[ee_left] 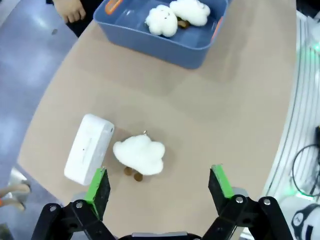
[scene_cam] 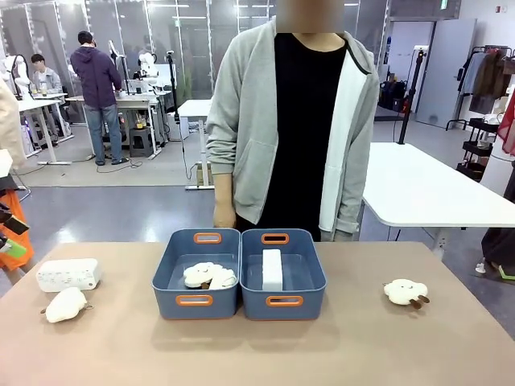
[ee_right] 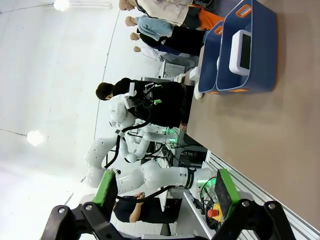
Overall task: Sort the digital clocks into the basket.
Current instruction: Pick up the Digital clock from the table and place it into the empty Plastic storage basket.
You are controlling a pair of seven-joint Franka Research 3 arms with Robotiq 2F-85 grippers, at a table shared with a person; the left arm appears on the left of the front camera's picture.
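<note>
One white digital clock (scene_cam: pixel 68 275) lies on the table at the far left, beside a cream plush toy (scene_cam: pixel 64 305). A second digital clock (scene_cam: pixel 272 269) stands inside the right-hand blue basket (scene_cam: pixel 319 269). In the left wrist view my left gripper (ee_left: pixel 159 185) hovers open above the table, with the digital clock (ee_left: pixel 89 148) and the plush toy (ee_left: pixel 140 154) just beyond its fingertips. My right gripper (ee_right: pixel 165 192) is open and holds nothing, well away from the basket (ee_right: pixel 265 50) and the digital clock (ee_right: pixel 241 51) in it.
The left blue bin (scene_cam: pixel 165 273) touches the basket and holds plush toys (scene_cam: pixel 209 276). Another plush toy (scene_cam: pixel 405 292) lies at the right of the table. A person in a grey jacket (scene_cam: pixel 241 121) stands at the far edge behind the bins.
</note>
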